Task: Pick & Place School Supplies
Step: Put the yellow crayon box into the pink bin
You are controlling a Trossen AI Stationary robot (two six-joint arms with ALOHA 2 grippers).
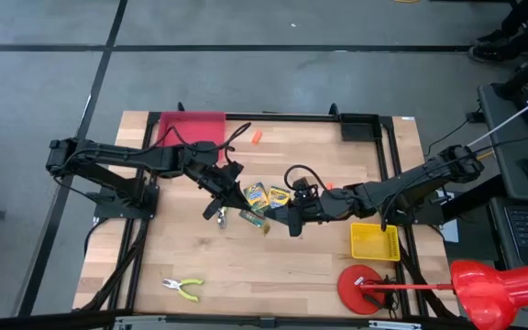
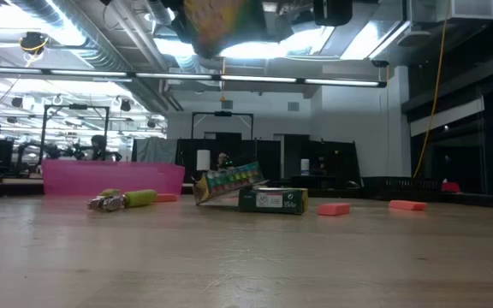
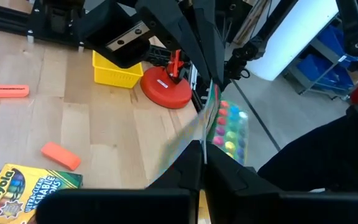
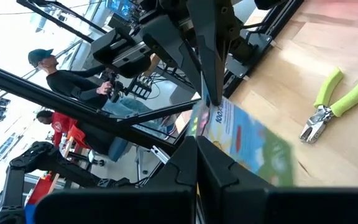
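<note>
High view: pale wood-plank worktop (image 1: 246, 275), with flat pink tray (image 1: 191, 126) at upper left and square yellow mesh basket (image 1: 375, 242) at lower right. Boxy green-and-yellow crayon box (image 1: 256, 194) lying flat near centre. Thin glossy packet (image 3: 225, 124), printed with coloured dots, raised off the wood and pinched by left gripper (image 3: 202, 163) and right gripper (image 4: 196, 149), both clenched on it. Curved-handled pliers (image 1: 183, 288) at lower left. Stubby orange piece (image 1: 256, 137) near top edge.

One camera looks straight down on the table (image 1: 273, 266); another sits low, level across it; wrist cameras peer close, sharing the tabletop.
</note>
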